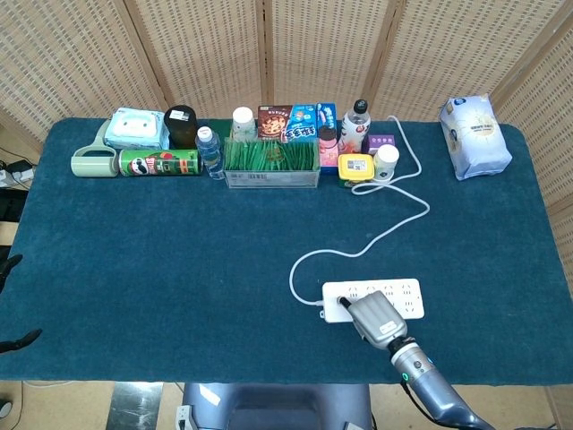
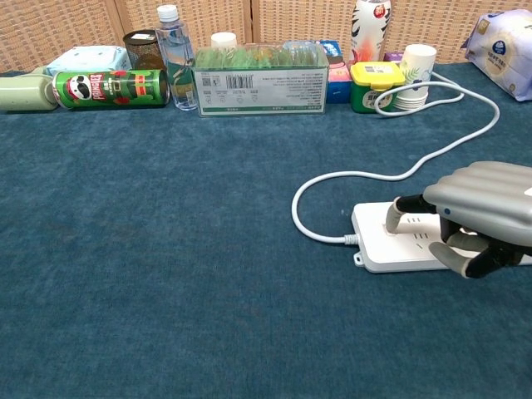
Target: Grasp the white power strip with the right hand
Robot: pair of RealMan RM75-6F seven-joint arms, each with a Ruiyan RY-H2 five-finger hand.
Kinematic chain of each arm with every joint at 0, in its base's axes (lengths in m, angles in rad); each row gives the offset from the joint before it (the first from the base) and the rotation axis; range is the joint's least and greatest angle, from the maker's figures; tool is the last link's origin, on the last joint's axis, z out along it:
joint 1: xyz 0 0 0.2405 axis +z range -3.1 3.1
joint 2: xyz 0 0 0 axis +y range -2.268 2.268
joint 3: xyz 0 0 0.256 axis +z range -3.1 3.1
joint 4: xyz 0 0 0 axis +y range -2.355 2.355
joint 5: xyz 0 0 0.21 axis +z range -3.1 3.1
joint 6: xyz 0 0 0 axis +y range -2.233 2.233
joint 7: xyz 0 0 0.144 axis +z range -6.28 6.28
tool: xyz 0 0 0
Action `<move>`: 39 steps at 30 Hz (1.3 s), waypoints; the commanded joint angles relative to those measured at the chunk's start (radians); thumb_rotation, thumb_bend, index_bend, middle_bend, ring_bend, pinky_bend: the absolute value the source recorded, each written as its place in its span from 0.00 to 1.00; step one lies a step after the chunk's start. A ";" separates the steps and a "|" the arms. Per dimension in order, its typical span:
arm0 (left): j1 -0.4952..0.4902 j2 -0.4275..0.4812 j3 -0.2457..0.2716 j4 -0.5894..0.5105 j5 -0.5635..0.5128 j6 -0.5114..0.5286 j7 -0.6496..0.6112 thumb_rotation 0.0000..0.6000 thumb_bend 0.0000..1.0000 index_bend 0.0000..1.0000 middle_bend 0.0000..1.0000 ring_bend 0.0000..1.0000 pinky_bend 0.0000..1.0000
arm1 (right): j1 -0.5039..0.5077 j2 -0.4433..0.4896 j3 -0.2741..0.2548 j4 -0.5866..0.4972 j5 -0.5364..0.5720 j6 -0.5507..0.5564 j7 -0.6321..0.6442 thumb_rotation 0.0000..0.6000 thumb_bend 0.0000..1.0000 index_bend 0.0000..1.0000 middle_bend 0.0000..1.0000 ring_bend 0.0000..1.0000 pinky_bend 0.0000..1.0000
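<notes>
The white power strip lies flat near the table's front edge, right of centre. Its white cable loops back toward the items at the rear. My right hand is arched over the strip's left half. Its fingers come down on the far part of the top face, and the thumb presses the near edge. Two dark tips at the left edge of the head view may belong to my left hand; too little shows to tell its state.
Along the back stand a Pringles can, a water bottle, a clear box of green sticks, snack boxes, a yellow tub, a paper cup and a white bag. The blue cloth covers the table.
</notes>
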 commanded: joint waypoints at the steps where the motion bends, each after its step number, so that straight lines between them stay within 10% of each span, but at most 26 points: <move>1: -0.001 0.000 -0.001 0.000 -0.002 0.000 0.000 1.00 0.12 0.00 0.00 0.00 0.02 | 0.002 -0.001 -0.005 0.004 -0.002 0.003 0.004 1.00 0.64 0.25 0.96 1.00 1.00; 22: 0.000 -0.001 -0.001 0.016 -0.007 -0.002 -0.021 1.00 0.12 0.00 0.00 0.00 0.02 | 0.021 -0.039 -0.034 0.025 0.020 0.026 -0.043 1.00 0.64 0.26 0.96 1.00 1.00; 35: -0.002 -0.008 0.002 0.029 -0.005 -0.011 -0.041 1.00 0.12 0.00 0.00 0.00 0.02 | 0.019 0.087 0.042 -0.142 -0.095 0.132 0.066 1.00 0.63 0.26 0.95 1.00 1.00; 37: 0.000 -0.010 0.003 0.033 -0.004 -0.010 -0.044 1.00 0.12 0.00 0.00 0.00 0.02 | 0.006 0.110 0.042 -0.143 -0.147 0.157 0.118 1.00 0.54 0.25 0.87 0.98 0.98; 39: 0.001 -0.014 0.004 0.038 -0.002 -0.010 -0.050 1.00 0.12 0.00 0.00 0.00 0.02 | -0.018 0.139 0.034 -0.126 -0.218 0.194 0.206 1.00 0.24 0.18 0.66 0.81 0.83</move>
